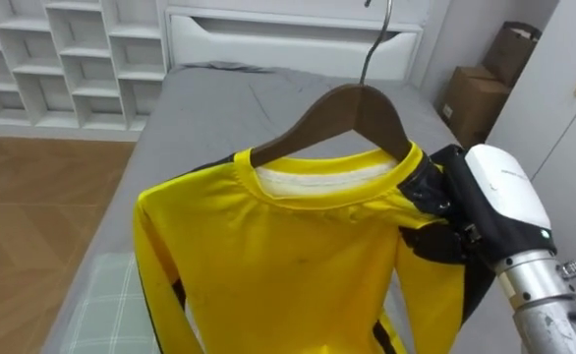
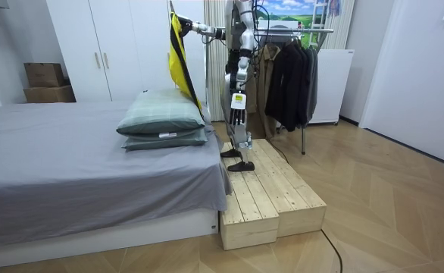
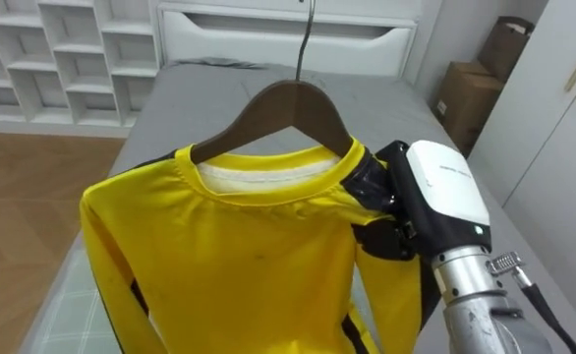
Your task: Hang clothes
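- Yellow shirt [image 1: 288, 265], long-sleeved with black side stripes, draped on a wooden hanger [image 1: 337, 113] and held up in the air over the corner of the bed [image 1: 200, 108] nearest the wooden platform [image 2: 271, 189], above the stacked pillows [image 2: 161, 117].
- Right robot hand [image 1: 465, 211] clamped shut on the shirt's right shoulder, with the hanger arm inside the same grip under the cloth; carries the whole load from that one end.
- Left robot hand [image 2: 239, 72] low beside the body in the room view; state impossible to tell there.
- Probably very light, soft and limp, with no stiffness beyond that of the hanger; likely a smooth knit, so prone to sliding along polished wood and off a tilted shoulder.
- Not fragile; at worst a dropped or creased garment.
- Best taken by the wood rather than by loose cloth: either as now, pinching fabric and hanger arm together, or at the hanger's neck just under the metal hook [image 1: 376, 39].
- Hook thin, rigid and free of any grasp, ready for the rail of the clothes rack [image 2: 298, 30] behind the robot, beside the dark garments [image 2: 290, 76].
- No legible writing on shirt or hanger; white inner neckband plain as far as visible; cardboard boxes [image 1: 475, 93] by the wall without readable print.
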### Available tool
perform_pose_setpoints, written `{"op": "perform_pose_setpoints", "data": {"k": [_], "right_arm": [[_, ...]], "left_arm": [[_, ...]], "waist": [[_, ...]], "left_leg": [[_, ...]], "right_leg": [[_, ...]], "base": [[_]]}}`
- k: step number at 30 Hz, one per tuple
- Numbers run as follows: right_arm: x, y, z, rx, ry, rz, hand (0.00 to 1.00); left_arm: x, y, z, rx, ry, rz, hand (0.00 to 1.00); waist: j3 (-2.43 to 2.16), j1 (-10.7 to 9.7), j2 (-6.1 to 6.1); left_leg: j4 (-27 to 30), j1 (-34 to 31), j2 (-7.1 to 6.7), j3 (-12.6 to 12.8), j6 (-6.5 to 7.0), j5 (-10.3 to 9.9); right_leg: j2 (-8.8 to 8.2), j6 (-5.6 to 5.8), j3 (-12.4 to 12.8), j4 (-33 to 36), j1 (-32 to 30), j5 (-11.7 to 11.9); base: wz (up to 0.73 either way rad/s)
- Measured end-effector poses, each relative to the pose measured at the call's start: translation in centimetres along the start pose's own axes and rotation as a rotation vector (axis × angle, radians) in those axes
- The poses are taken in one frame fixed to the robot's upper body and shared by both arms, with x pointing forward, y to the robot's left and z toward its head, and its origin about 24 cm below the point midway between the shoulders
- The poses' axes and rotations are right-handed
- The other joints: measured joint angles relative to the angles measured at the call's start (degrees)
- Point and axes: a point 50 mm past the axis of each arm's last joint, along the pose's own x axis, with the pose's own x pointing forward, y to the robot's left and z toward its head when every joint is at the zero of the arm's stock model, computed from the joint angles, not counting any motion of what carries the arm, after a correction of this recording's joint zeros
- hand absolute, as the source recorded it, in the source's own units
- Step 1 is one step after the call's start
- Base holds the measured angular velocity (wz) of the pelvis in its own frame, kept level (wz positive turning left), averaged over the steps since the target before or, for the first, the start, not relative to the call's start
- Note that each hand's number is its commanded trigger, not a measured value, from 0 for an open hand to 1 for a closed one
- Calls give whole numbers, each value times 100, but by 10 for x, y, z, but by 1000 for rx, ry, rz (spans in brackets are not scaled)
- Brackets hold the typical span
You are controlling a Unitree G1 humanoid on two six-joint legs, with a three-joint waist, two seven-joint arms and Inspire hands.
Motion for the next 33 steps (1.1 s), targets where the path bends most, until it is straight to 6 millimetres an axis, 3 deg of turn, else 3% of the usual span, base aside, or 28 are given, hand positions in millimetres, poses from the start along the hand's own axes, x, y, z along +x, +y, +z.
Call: {"op": "perform_pose_setpoints", "data": {"k": [6,8,11,12,13,14,15,16,17,18,19,20,21,22,24,25,28,30,33], "right_arm": [[-11,8,-6,0,38,15,100],[-15,11,-8,-3,51,28,100],[-17,12,-9,-11,58,36,100],[-17,12,-9,-14,57,35,100],[-17,13,-9,-13,56,30,100],[-16,14,-8,-12,52,28,100],[-13,16,-7,-3,41,35,100],[-13,19,-8,10,52,46,100],[-13,20,-9,11,60,48,100],[-13,20,-9,9,68,49,100],[-12,20,-9,6,72,49,100],[-12,21,-9,4,72,52,100],[-9,21,-6,8,62,48,100],[-6,20,-5,9,54,40,100],[-6,19,-5,5,53,40,100],[-5,19,-5,5,54,33,100],[-2,19,-1,24,50,21,100],[-1,21,1,42,51,19,100],[0,24,4,36,46,32,100]], "left_arm": [[2,7,19,26,-49,33,0],[2,9,25,27,-65,38,0],[2,13,27,29,-72,48,0],[2,15,26,30,-69,54,0],[2,16,25,29,-63,56,0],[2,16,24,30,-58,55,0],[2,12,20,28,-45,44,0],[2,8,17,25,-30,31,0],[2,7,17,25,-30,30,0],[2,9,18,19,-32,34,0],[2,11,15,0,-22,44,0],[2,13,12,-10,-10,48,0],[1,16,5,-13,15,55,0],[1,20,2,-6,41,69,0],[1,17,-7,11,95,71,0],[1,15,-10,29,115,65,0],[1,16,-8,34,133,66,0],[1,16,-8,25,144,64,0],[0,14,-11,12,170,60,0]], "waist": [[23,-83,20],[38,-125,40],[51,-153,63],[48,-162,61],[52,-136,66],[69,-115,89],[108,-32,188],[87,-16,243],[78,-6,274],[67,40,311],[53,116,334],[26,182,330],[-7,195,328],[58,155,233],[100,60,208],[101,-76,214],[121,-157,328],[111,-147,401],[103,-61,380]], "left_leg": [[38,101,151,200,-73,-65],[182,104,200,333,-119,-150],[641,15,238,716,-255,-261],[967,-85,249,770,-270,-272],[1407,-213,259,728,-269,-272],[1720,-303,257,627,-267,-269],[2247,-528,192,198,-245,-358],[2134,-718,-56,-424,-153,-522],[1975,-848,-172,-615,-147,-527],[1549,-1094,-365,-934,-138,-472],[1151,-1251,-490,-1211,-94,-265],[1065,-1211,-568,-1319,-73,-184],[975,-1164,-678,-1581,68,8],[973,-1111,-638,-1438,66,137],[991,-1094,-516,-1206,51,81],[994,-1110,-465,-1100,41,60],[958,-1229,-334,-762,34,34],[953,-1285,-256,-534,36,52],[760,-1249,-173,-7,19,80]], "right_leg": [[109,-17,45,41,2,0],[161,-111,76,122,-31,-57],[259,-245,319,421,-236,-185],[315,-288,561,530,-313,-228],[408,-306,979,584,-310,-266],[459,-320,1173,634,-299,-262],[539,-341,1608,781,-230,-245],[622,-335,1965,817,-237,-208],[656,-329,2135,823,-277,-200],[757,-297,2516,956,-412,-190],[922,-261,2912,1115,-551,-185],[997,-249,3065,1198,-641,-177],[1136,-211,3263,1318,-801,-147],[1132,-226,3088,1305,-902,-66],[1042,-263,2687,1085,-920,58],[1064,-210,2747,959,-900,98],[1141,-100,3015,661,-942,292],[1129,-59,2995,551,-1042,399],[1098,7,2880,479,-1270,548]], "base": [[-17],[-34],[-71],[-109],[-114],[-148],[-165],[-168],[-168],[-187],[-208],[-202],[-178],[-152],[-85],[-46],[-47],[-63],[-91]]}}
